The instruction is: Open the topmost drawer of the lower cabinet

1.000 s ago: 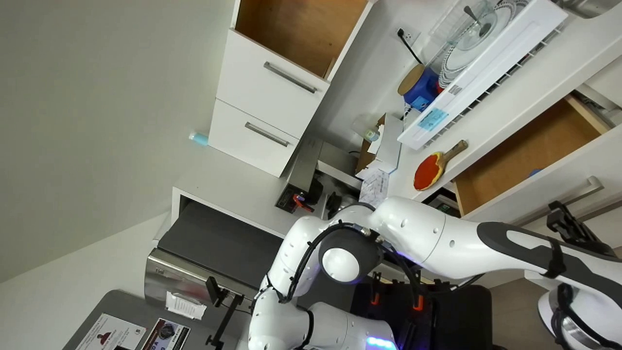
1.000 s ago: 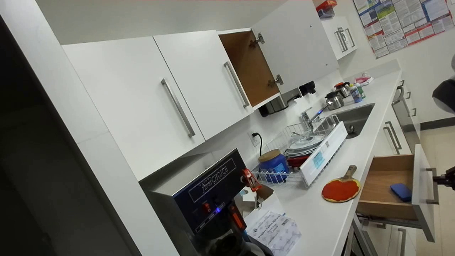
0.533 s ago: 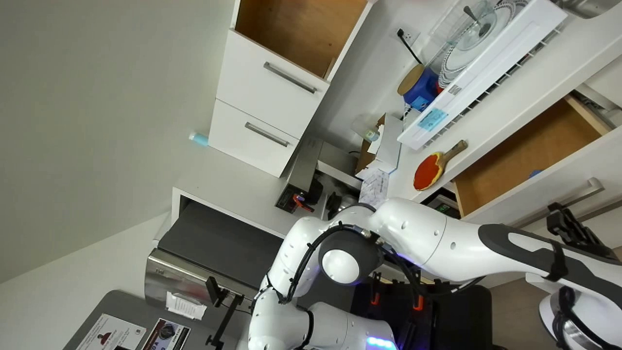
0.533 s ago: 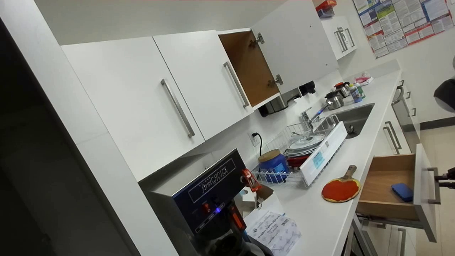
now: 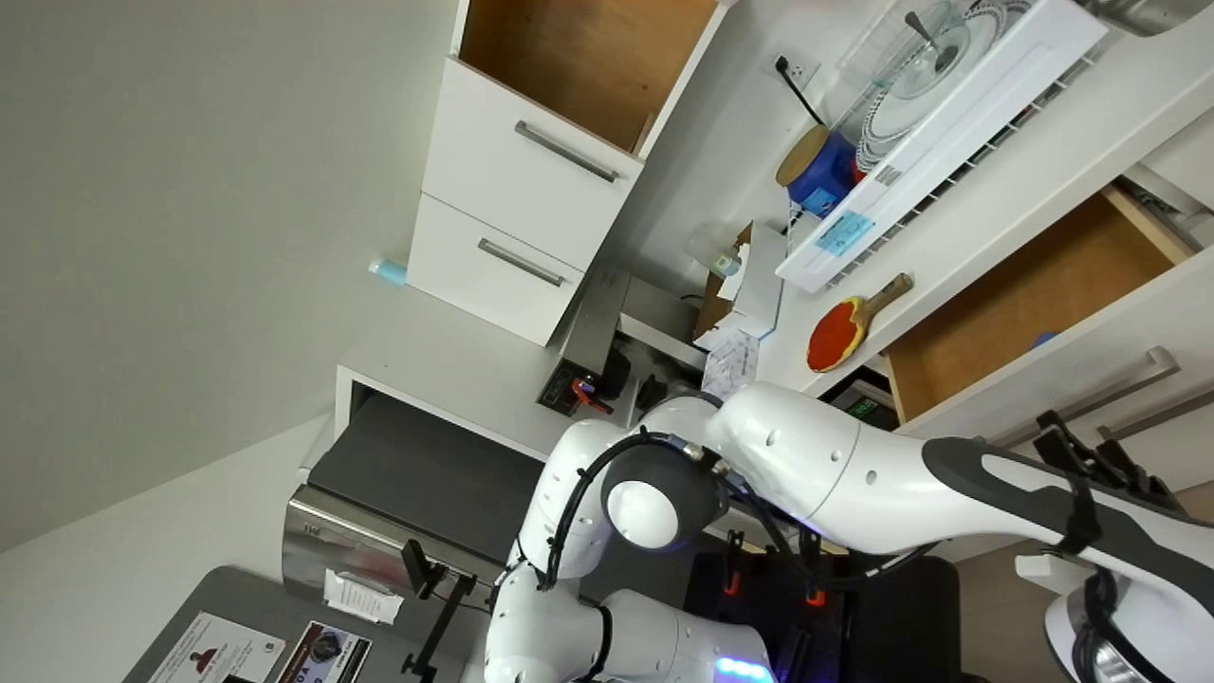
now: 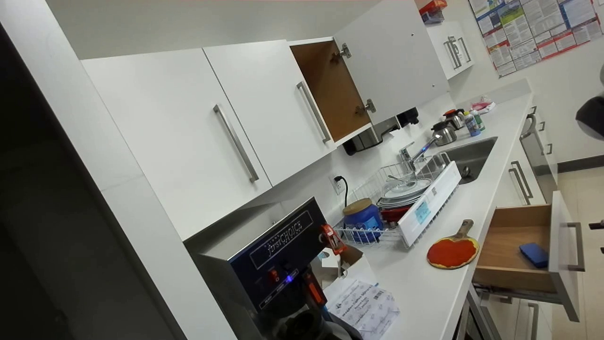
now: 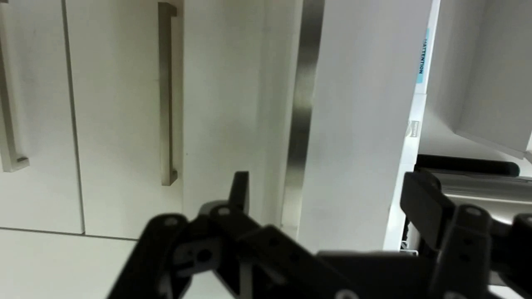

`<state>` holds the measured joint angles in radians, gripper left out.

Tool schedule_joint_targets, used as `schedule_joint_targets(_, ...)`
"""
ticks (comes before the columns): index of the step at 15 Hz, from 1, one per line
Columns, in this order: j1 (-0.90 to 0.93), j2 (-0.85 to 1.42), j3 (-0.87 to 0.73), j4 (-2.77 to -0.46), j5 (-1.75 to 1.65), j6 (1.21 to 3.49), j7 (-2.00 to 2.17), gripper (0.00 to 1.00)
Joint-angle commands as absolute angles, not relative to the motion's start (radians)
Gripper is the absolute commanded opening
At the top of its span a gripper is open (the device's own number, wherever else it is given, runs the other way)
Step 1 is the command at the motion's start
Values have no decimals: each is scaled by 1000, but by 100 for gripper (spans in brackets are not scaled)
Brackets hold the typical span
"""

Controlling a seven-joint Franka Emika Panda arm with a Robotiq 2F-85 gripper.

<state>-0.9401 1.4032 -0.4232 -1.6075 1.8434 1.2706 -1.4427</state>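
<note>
The topmost drawer stands pulled out, its light wood-brown inside showing in both exterior views. It belongs to the white lower cabinet. On its flat front is a slim bar handle. My gripper is just off that handle at the picture's right edge, its two fingertips spread apart. In the wrist view, the open gripper has the blurred handle showing beyond the gap, nearer the left finger, with nothing held. The arm partly covers the gripper in an exterior view.
A blue block lies in the drawer. On the counter are a red paddle, a dish rack and a blue jar. White fronts with bar handles stand left in the wrist view. An upper cabinet door hangs open.
The fingers have spread and let go of the handle, and the gripper has backed away from it. Earlier in this second the drawer slid slightly further out; it now stands still.
</note>
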Motion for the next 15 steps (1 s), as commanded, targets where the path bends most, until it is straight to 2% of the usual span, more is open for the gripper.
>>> schedule_joint_targets(1,-929,1231,-463,-1801,1780,1253,-1502,100)
schedule_joint_targets(7,-805,941,-581,-2038,1690,1379,-1515,100)
schedule_joint_targets(15,-464,579,-726,-2190,1427,1804,-1466,100)
